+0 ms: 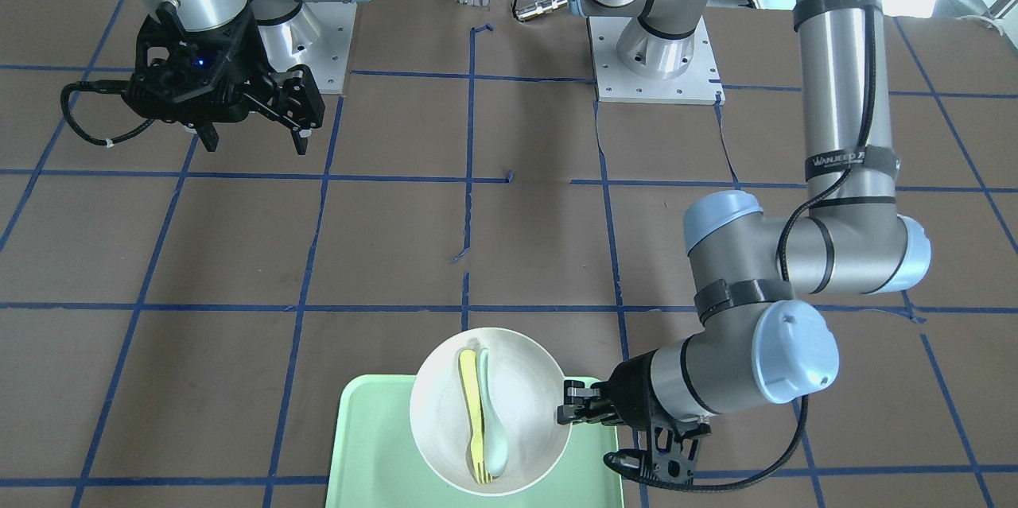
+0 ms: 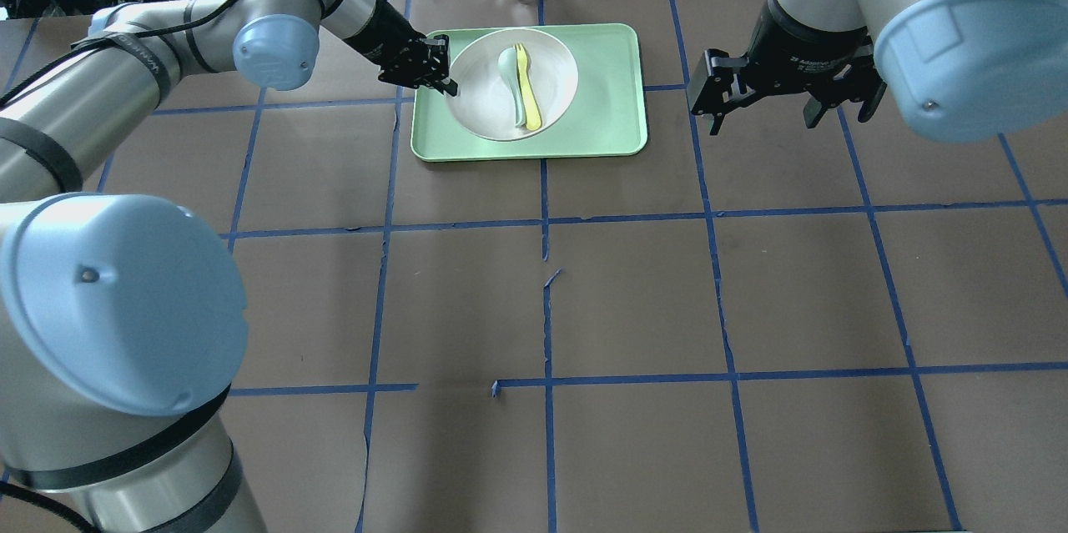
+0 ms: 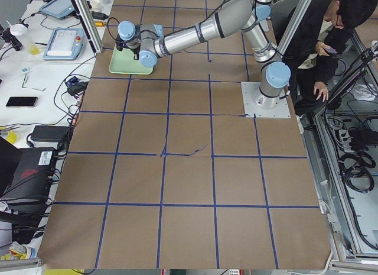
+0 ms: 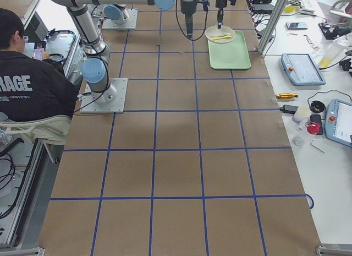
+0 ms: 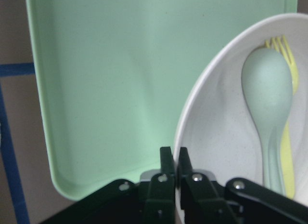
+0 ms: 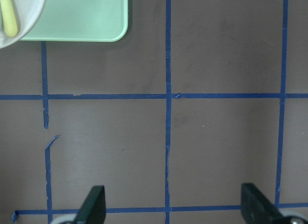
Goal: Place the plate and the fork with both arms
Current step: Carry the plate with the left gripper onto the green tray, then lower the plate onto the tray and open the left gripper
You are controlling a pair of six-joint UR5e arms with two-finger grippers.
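the left gripper is closed to a thin pinch on the plate, gripping its rim at 9 o'clock in the overhead view. this edge hold likely lets the plate lift without disturbing the fork, which lies inside it beside a mint spoon. the plate is held above a green tray. the right gripper hangs wide open and empty at 3 o'clock, well apart, probably waiting for the fork. the brown table carries a blue tape grid, and an operator sits near the arm bases.
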